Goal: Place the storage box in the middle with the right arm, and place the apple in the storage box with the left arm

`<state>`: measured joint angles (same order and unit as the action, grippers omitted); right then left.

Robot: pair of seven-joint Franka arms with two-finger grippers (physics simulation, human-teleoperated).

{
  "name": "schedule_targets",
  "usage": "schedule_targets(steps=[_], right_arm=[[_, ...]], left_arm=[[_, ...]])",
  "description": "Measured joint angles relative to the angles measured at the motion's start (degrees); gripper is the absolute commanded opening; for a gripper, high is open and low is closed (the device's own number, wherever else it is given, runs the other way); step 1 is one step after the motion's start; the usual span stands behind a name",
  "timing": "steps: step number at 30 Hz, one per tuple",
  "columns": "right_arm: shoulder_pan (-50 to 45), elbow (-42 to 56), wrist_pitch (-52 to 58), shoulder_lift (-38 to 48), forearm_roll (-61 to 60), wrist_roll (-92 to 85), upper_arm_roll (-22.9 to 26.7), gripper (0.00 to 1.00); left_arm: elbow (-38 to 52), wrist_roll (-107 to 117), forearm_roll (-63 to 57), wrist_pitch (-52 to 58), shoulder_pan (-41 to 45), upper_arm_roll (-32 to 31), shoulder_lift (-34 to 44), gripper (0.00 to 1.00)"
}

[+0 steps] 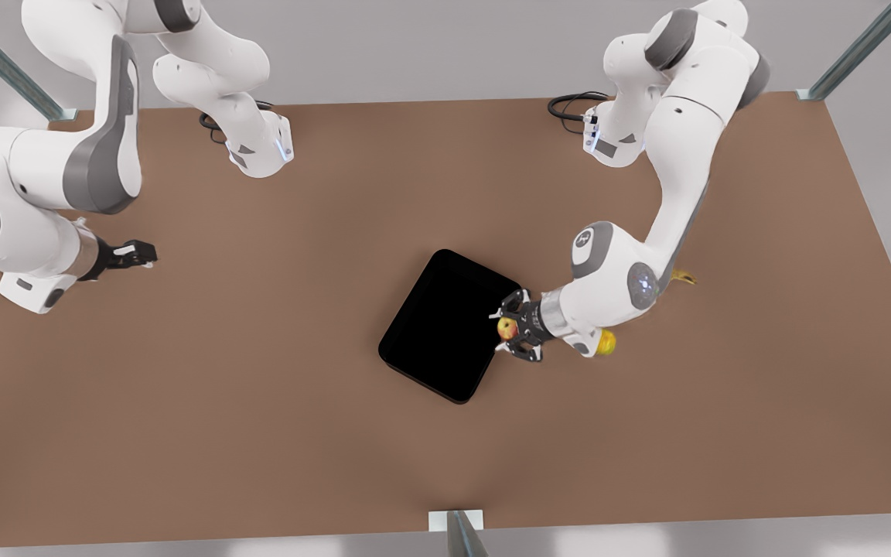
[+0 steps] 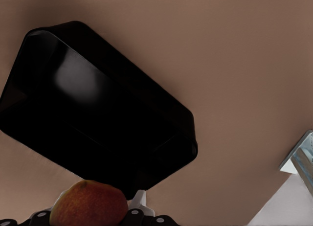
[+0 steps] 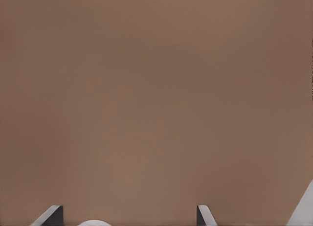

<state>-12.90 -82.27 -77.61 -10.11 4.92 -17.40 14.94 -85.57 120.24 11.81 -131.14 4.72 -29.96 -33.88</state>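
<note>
Apple (image 2: 89,204), half cropped, in left gripper (image 1: 510,330)

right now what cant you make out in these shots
- Curved yellow banana: front view, only its tip shows past the left arm.
- Round orange-yellow fruit: front view, mostly behind the left gripper's wrist.
- Red-yellow apple: left wrist view, cut off by the picture's edge.
- Glossy black storage box: front view, its inside reads flat black.

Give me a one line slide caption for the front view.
Left gripper carries the apple to the storage box edge; right gripper waits aside.
</note>
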Motion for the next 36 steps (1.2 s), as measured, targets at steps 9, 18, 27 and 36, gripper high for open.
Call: schedule_targets(steps=[9, 18, 27, 36], right_arm=[[-0.2, 0.0, -0.1, -0.1, -0.3, 0.0, 0.0, 1.0], [-0.2, 0.0, -0.3, -0.5, -0.4, 0.0, 0.0, 1.0], [-0.2, 0.1, -0.4, -0.9, -0.4, -0.1, 0.0, 1.0], [-0.2, 0.7, -1.0, -0.8, -0.3, -0.2, 0.0, 1.0]], left_arm=[[4.8, 26.6, -72.9, -12.7, 13.1, -0.4, -5.7, 0.27], [5.0, 32.5, -101.7, -5.5, 16.9, -1.0, -3.4, 0.62], [5.0, 20.5, -43.1, 2.8, 15.7, 0.7, 0.3, 1.0], [11.7, -95.9, -15.6, 38.9, 2.0, 23.4, 16.7, 1.0]])
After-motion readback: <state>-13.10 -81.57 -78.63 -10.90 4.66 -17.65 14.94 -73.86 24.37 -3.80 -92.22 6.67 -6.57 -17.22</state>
